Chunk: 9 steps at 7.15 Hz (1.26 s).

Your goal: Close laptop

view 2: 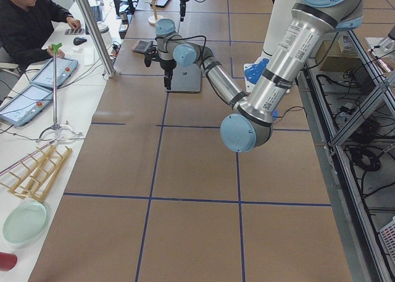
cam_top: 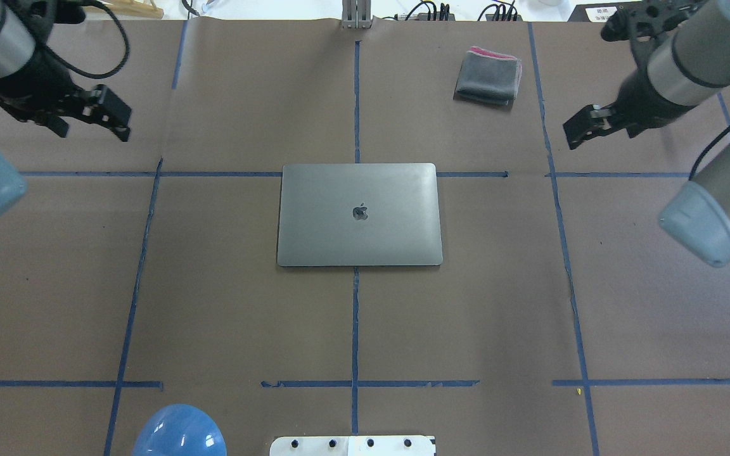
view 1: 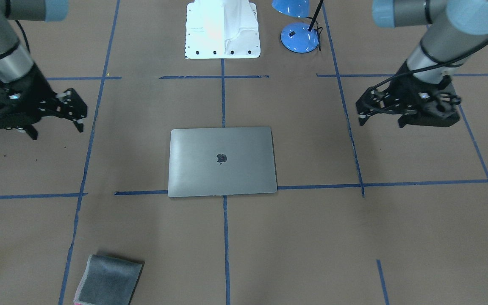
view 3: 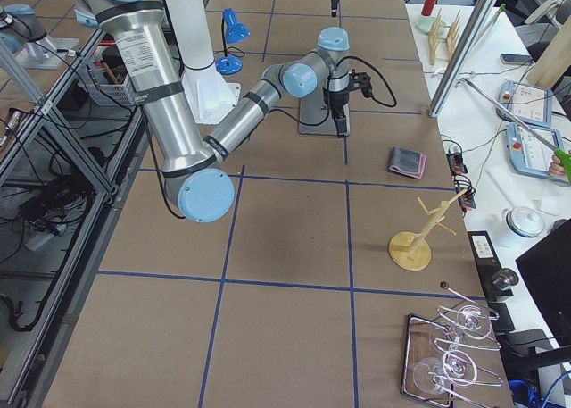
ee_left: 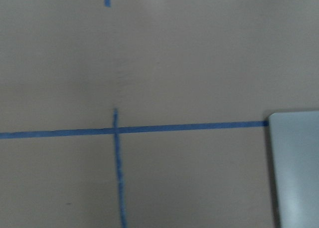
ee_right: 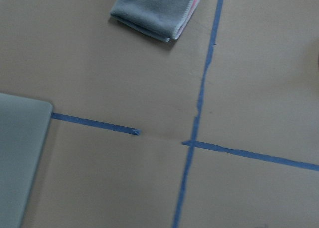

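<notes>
The laptop (view 1: pixel 222 162) lies flat at the table's middle with its space-grey lid down and the dark apple logo facing up; it also shows in the overhead view (cam_top: pixel 358 215). One of its corners shows in the left wrist view (ee_left: pixel 296 168) and another in the right wrist view (ee_right: pixel 17 158). My left gripper (view 1: pixel 380 122) (cam_top: pixel 92 132) hovers open and empty, well off to the laptop's side. My right gripper (view 1: pixel 57 130) (cam_top: pixel 577 134) hovers open and empty on the opposite side. Neither touches the laptop.
A folded grey cloth (cam_top: pixel 488 76) (ee_right: pixel 155 11) with a pink edge lies on the far side near my right arm. A blue desk lamp (view 1: pixel 299 36) and the white robot base (view 1: pixel 223 29) stand at the near edge. Blue tape lines cross the brown table.
</notes>
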Tool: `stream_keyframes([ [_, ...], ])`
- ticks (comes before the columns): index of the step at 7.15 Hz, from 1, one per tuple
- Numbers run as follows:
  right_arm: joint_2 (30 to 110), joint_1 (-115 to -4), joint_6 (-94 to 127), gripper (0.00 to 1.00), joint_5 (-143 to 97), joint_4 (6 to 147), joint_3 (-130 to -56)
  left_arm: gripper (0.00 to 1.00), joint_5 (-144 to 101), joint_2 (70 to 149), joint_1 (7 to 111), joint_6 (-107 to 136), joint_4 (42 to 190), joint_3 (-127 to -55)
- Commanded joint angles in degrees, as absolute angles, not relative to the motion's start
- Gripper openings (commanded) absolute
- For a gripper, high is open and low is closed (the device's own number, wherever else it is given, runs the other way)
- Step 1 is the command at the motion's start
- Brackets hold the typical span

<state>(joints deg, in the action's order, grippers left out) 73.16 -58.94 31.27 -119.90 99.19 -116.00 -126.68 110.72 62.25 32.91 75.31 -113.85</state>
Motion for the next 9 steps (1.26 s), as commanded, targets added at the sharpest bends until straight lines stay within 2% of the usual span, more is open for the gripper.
stream_keyframes([
  [1,85.6,-72.7,8.8,1.00,-128.9,99.8,-116.9,1.00,-129.6,96.9,78.0,7.1,72.5,-116.4],
  [2,89.8,-79.9,-1.7,1.00,-131.8,99.8,-114.5,1.00,-132.2,94.4,85.4,-4.4,72.5,-111.4],
  [3,91.3,-87.1,-9.8,1.00,-135.0,99.8,-109.1,1.00,-134.8,93.5,90.0,-12.8,72.9,-103.6],
  [4,92.4,-92.2,-13.4,1.00,-138.1,99.8,-104.6,1.00,-136.0,93.3,91.8,-15.6,73.0,-98.6],
  [5,92.5,-94.1,-13.4,1.00,-139.3,99.6,-102.2,1.00,-136.1,92.6,92.3,-15.2,73.0,-96.5],
  [9,98.2,-94.6,-14.0,1.00,-133.0,99.6,-101.4,1.00,-136.0,90.5,92.6,-14.9,73.7,-93.8],
])
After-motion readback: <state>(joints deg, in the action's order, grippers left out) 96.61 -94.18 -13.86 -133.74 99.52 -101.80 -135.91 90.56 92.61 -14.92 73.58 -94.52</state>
